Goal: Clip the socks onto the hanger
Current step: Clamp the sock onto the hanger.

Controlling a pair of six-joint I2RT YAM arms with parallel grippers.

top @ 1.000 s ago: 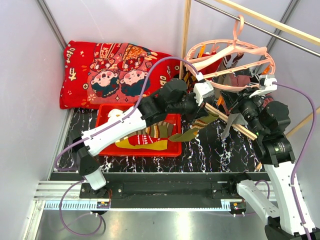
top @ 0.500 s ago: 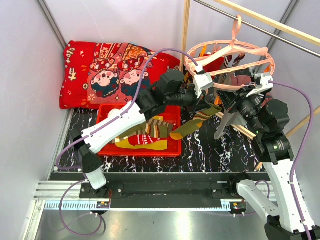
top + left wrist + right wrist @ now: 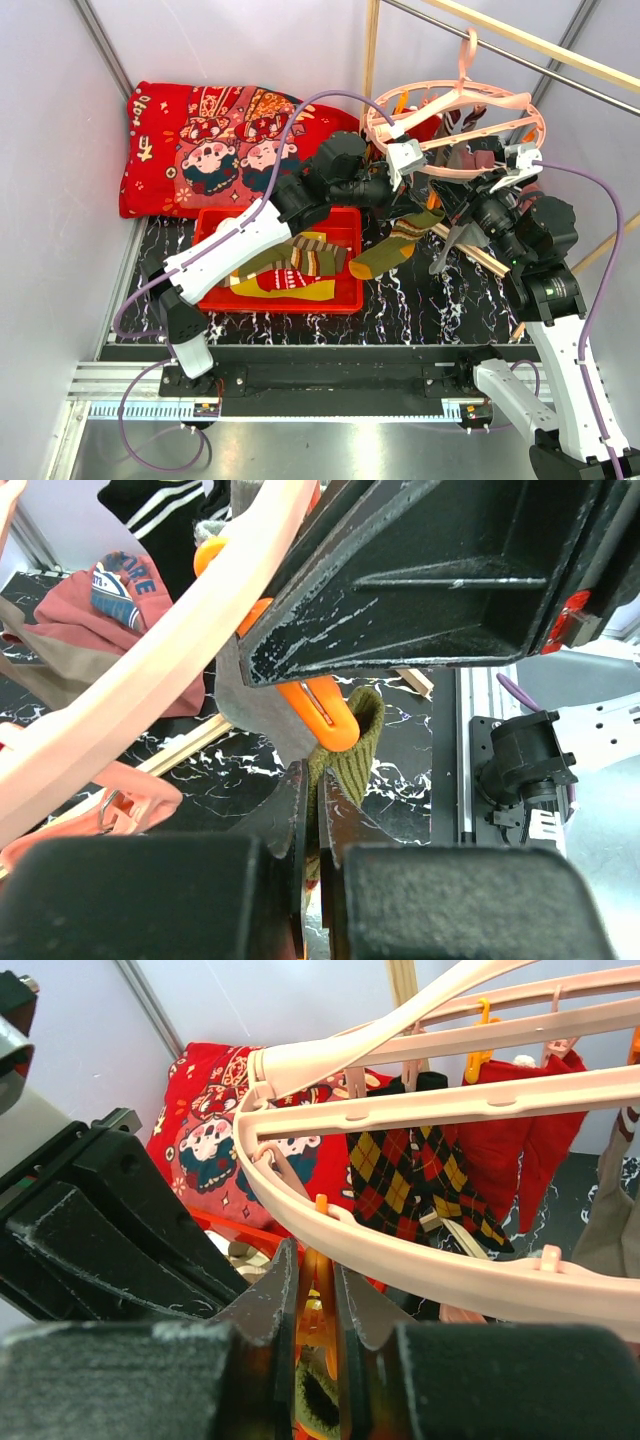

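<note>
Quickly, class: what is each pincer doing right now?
Left pincer: closed, holding the olive sock by its cuff.
Right pincer: closed, squeezing an orange clip.

In the left wrist view, the only lettering that shows is on a pinkish-red sock [image 3: 70,630]. Its blue patch [image 3: 118,580] carries pale capitals that seem to end in "TS", and the first letters are folded out of sight. The yellow marks along the edge of the red cushion [image 3: 150,150] are too small to read.
</note>
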